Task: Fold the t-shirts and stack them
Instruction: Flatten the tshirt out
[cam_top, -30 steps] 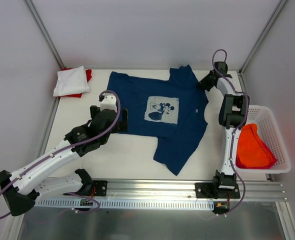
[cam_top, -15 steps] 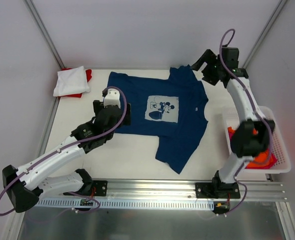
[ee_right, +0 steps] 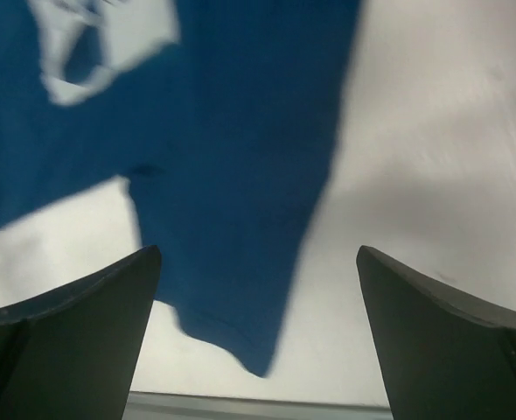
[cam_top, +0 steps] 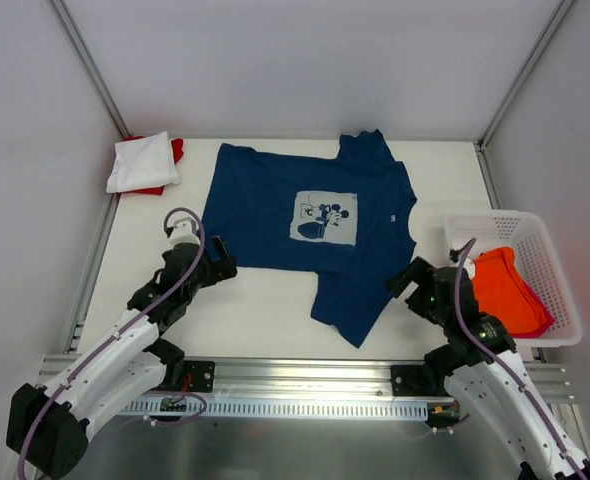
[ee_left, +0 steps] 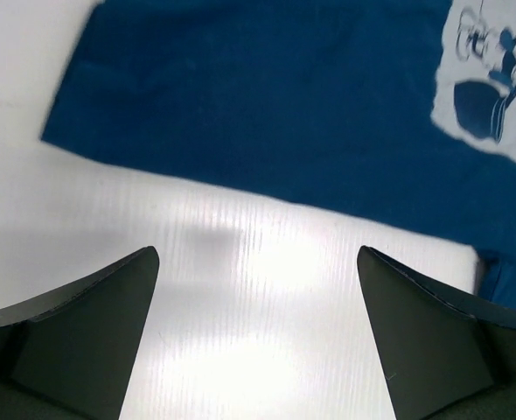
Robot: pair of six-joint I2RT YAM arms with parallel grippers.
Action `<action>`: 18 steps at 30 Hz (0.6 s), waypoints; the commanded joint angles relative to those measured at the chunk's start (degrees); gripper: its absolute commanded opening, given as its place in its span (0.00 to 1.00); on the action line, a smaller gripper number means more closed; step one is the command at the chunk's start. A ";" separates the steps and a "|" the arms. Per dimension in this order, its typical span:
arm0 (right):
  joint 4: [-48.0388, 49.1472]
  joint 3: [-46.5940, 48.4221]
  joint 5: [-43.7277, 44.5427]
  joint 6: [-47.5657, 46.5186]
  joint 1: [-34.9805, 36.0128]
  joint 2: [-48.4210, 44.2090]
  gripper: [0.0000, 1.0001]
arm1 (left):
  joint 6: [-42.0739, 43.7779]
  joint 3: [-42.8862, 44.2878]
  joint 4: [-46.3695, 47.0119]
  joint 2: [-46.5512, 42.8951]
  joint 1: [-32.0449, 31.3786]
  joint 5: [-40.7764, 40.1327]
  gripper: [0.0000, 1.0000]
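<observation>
Navy t-shirt (cam_top: 310, 235) lies flat, print up, mid surface (cam_top: 265, 315), seemingly spread out ready for folding. Left tool (cam_top: 218, 268) and right tool (cam_top: 407, 280), both spread wide and empty, sit just off its near edges, probably placed to take the first fold.

There were four t-shirts: one navy blue t-shirt (cam_top: 275, 215), one white t-shirt (cam_top: 140, 162), one red t-shirt (cam_top: 177, 150) and one orange t-shirt (cam_top: 505, 292). There was one white basket (cam_top: 557, 270) and one table (cam_top: 265, 312). There were two robot arms, the left arm (cam_top: 125, 345) and the right arm (cam_top: 487, 362). There were two grippers, the left gripper (cam_top: 220, 264) and the right gripper (cam_top: 409, 279), each with two fingers (ee_left: 74, 337).
</observation>
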 commanded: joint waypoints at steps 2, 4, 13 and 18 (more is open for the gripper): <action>-10.65 -3.41 6.37 7.74 6.31 0.87 0.99 | -3.68 -2.86 5.80 2.56 0.13 6.94 0.99; -12.51 -4.21 10.76 10.54 11.74 4.12 0.99 | -4.64 -3.74 7.46 3.27 0.05 8.17 0.99; -6.46 -2.29 22.99 33.74 42.97 29.34 0.99 | -5.00 -6.82 9.05 -0.60 0.05 10.64 0.99; 6.10 -3.50 22.21 34.55 47.02 35.68 0.99 | -4.39 -7.96 8.26 -3.58 0.13 11.34 0.99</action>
